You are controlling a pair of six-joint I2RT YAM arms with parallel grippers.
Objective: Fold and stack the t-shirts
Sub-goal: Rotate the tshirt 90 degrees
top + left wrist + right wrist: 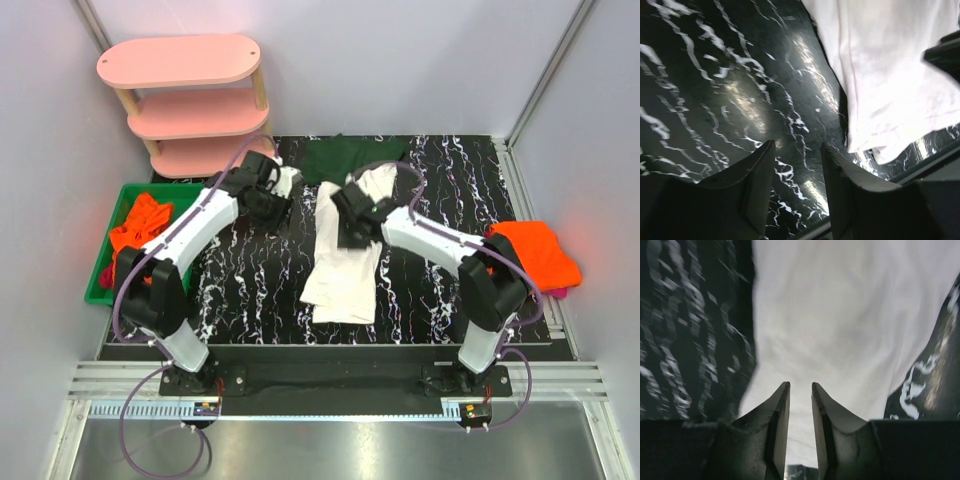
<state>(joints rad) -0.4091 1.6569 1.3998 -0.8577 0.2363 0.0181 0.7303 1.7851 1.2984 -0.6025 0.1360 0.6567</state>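
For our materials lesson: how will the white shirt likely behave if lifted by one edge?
Probably floppy: the shirt lies bunched and creased on the table. Likely light, being thin cloth that drapes in folds. Pushed, it would probably wrinkle, not roll.

site: lab robot cell | white panel walls (420,70) | aluminium mounting rail (340,398)

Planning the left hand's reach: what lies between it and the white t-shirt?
Bare marbled tabletop separates the left hand from the white t-shirt; left wrist view.
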